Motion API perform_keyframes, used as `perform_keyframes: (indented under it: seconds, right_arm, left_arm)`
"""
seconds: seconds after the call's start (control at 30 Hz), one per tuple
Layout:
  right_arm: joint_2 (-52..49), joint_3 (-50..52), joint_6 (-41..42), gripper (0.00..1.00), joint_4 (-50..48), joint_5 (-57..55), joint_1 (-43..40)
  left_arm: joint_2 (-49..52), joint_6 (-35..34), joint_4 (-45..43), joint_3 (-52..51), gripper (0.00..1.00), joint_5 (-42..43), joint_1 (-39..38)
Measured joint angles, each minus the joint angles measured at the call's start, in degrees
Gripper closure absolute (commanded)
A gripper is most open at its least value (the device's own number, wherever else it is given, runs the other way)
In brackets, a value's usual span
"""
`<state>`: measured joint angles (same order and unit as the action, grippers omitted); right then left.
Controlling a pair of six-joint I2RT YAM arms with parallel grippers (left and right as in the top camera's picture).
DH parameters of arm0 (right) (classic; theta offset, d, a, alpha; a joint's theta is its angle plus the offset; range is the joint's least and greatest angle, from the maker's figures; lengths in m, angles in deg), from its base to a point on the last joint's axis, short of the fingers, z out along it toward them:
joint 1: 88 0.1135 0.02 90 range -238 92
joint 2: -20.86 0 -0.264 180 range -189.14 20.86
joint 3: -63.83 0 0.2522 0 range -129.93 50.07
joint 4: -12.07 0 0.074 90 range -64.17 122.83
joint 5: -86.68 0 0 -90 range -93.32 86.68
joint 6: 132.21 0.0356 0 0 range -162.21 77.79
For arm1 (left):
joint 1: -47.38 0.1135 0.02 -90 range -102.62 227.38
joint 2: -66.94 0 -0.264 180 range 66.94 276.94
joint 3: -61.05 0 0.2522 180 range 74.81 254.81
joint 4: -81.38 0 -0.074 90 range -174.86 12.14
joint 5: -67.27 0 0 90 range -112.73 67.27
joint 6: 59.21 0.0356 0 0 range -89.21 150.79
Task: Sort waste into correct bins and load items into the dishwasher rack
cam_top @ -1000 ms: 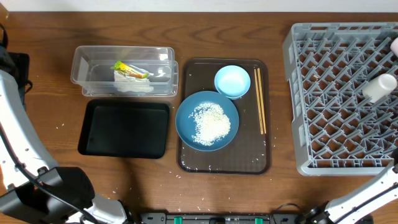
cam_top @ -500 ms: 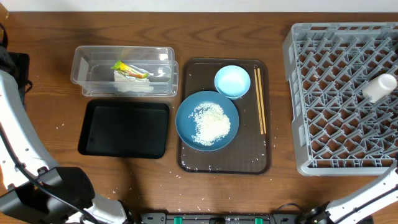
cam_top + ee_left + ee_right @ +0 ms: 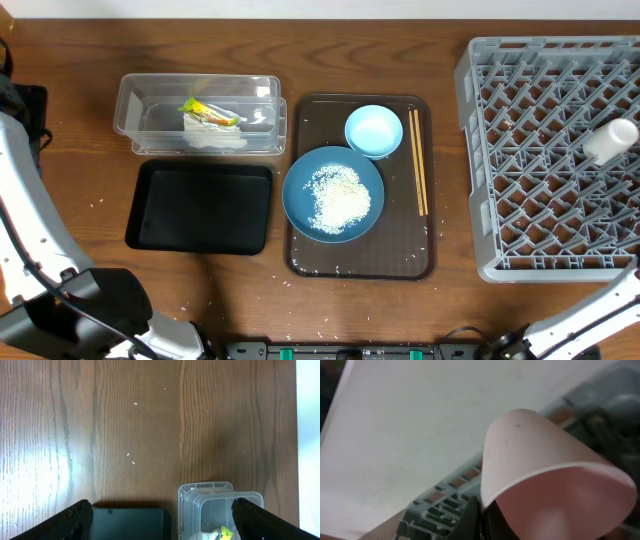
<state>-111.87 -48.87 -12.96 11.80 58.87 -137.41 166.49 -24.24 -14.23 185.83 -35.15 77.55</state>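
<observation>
Sorting half done, pink cup held above the rack

Paper waste is already binned: the yellow-green wrapper and the crumpled white paper are seen inside the clear tub at upper left of the overhead frame. The black tray just below it is bare.

Rice is heaped in the dark-blue dish on the brown serving tray at centre. Beside it on that tray are the light-blue bowl and the chopsticks. None of these is yet loaded.

In the grey rack at right, one white cup is laid on its side near the right edge.

In the right wrist view, the pink cup fills the centre and right of the frame. It is judged to be pinched at its rim by the right gripper, of which both dark fingers are shown at the lower centre. Rack lattice is seen behind and below the cup.

The left gripper is spread wide and empty, with the ends of the tub and black tray seen between its fingers at the lower edge of the frame.
</observation>
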Motion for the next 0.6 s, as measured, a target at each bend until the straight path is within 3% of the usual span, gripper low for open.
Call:
perform_keyframes:
  seconds: [0.27,0.6]
  right_arm:
    - [-0.31,0.00,1.97,0.99,0.00,-4.37,4.26]
    - [-2.54,-0.11,1.07,0.98,1.01,-3.39,3.34]
  left_arm:
    - [0.00,-0.02,0.00,0.00,0.08,0.00,0.00]
    - [0.00,0.00,0.00,0.00,0.08,0.00,0.00]
